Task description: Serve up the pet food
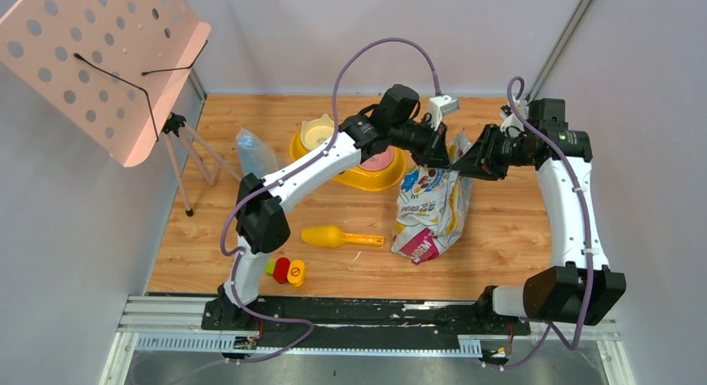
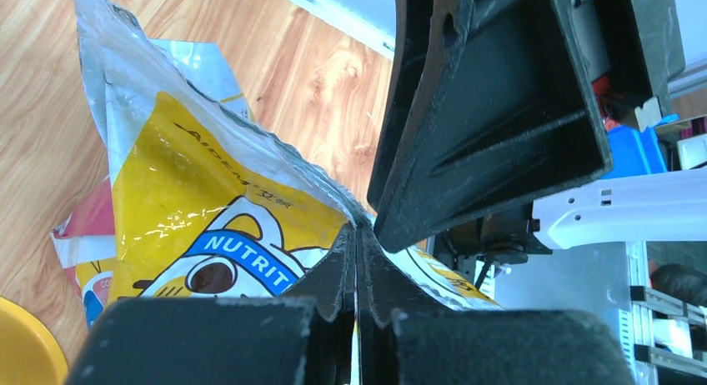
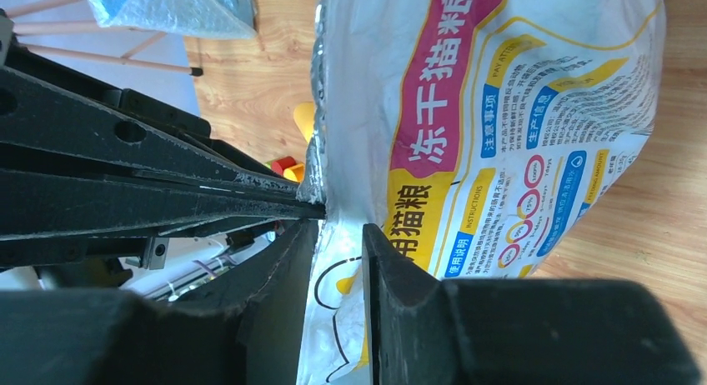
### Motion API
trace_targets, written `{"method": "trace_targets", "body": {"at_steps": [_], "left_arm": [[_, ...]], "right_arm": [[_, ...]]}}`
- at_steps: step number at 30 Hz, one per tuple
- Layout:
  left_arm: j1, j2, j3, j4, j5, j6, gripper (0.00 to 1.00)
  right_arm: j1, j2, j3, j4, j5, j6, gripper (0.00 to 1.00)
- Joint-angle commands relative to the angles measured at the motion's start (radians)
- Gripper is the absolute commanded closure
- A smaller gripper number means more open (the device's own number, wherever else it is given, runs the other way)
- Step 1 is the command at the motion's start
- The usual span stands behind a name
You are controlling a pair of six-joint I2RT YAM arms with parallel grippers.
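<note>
A white, yellow and magenta printed foil bag (image 1: 429,210) stands upright at mid-table. My left gripper (image 1: 448,164) is shut on the bag's (image 2: 192,193) top edge; the left wrist view shows the thin foil pinched between the closed jaws of the left gripper (image 2: 357,231). My right gripper (image 1: 463,170) meets it from the right. The right gripper (image 3: 340,227) stands open, jaws apart, with the bag's (image 3: 500,135) top wall loose between them. The pet food is hidden from view.
A yellow scoop (image 1: 333,236) lies left of the bag. Behind it sit a yellow dish (image 1: 367,178) and a cream bowl (image 1: 317,133). A clear plastic bag (image 1: 254,152) and a pink music stand (image 1: 100,60) are at the left. Small red and yellow pieces (image 1: 286,271) lie near the front edge.
</note>
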Motion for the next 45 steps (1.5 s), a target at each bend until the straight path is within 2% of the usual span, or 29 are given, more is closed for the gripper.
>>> {"method": "trace_targets", "body": {"at_steps": [1, 8, 14, 21, 25, 36, 45], "left_arm": [[-0.017, -0.008, 0.008, 0.044, 0.046, 0.007, 1.00], [-0.017, -0.008, 0.012, 0.041, 0.044, 0.008, 1.00], [-0.018, -0.013, 0.012, 0.039, 0.039, 0.014, 1.00], [-0.021, -0.020, 0.036, 0.019, 0.002, 0.025, 1.00], [-0.024, -0.023, 0.054, -0.002, -0.066, 0.030, 1.00], [-0.028, -0.046, 0.051, -0.060, -0.222, 0.024, 1.00], [-0.033, -0.080, 0.052, -0.057, -0.249, 0.029, 1.00]], "right_arm": [[-0.030, 0.007, -0.008, 0.115, -0.005, 0.041, 0.70], [-0.042, 0.020, -0.020, 0.146, -0.043, 0.061, 0.69], [-0.037, 0.040, -0.004, 0.128, 0.007, 0.044, 0.70], [0.088, 0.008, 0.060, 0.031, 0.322, -0.073, 0.73], [0.090, -0.005, 0.065, -0.003, 0.407, -0.095, 0.75], [0.090, -0.021, 0.060, -0.006, 0.400, -0.101, 0.80], [0.090, -0.017, 0.086, -0.022, 0.444, -0.120, 0.87]]}}
